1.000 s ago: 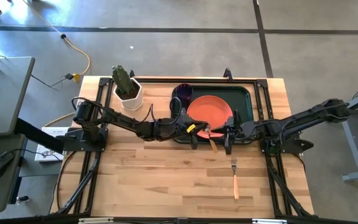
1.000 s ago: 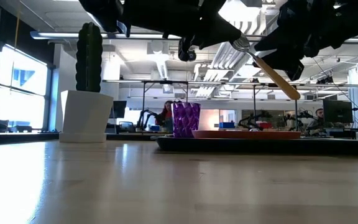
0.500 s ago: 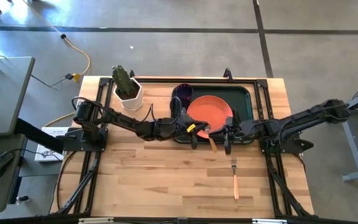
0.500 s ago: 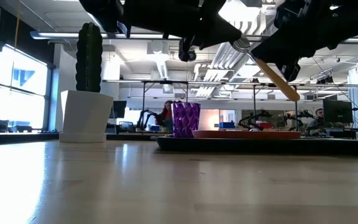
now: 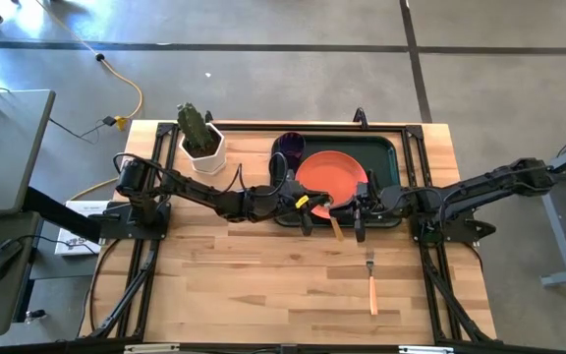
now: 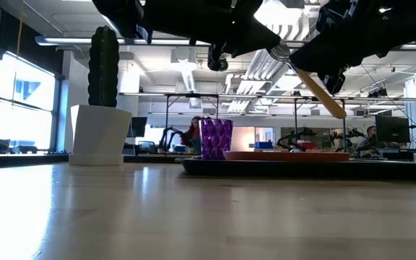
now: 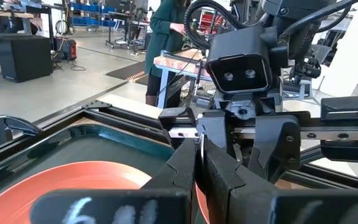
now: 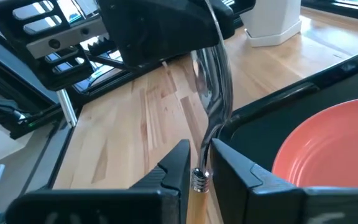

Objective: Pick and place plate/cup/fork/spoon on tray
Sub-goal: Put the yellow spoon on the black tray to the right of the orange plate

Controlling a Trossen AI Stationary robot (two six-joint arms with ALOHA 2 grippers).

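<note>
The spoon (image 5: 334,222) hangs over the near rim of the tray (image 5: 386,147), handle sloping down toward me, clear of the wood. I see it pinched at the metal end: my left gripper (image 7: 199,163) is closed on the metal bowl, my right gripper (image 8: 199,167) closed on the neck just beside it. The plate (image 5: 331,174) and cup (image 5: 288,148) sit in the tray; the fork (image 5: 370,283) lies alone on open table (image 5: 224,285) nearby. The bowl's far end is hidden behind the fingers.
</note>
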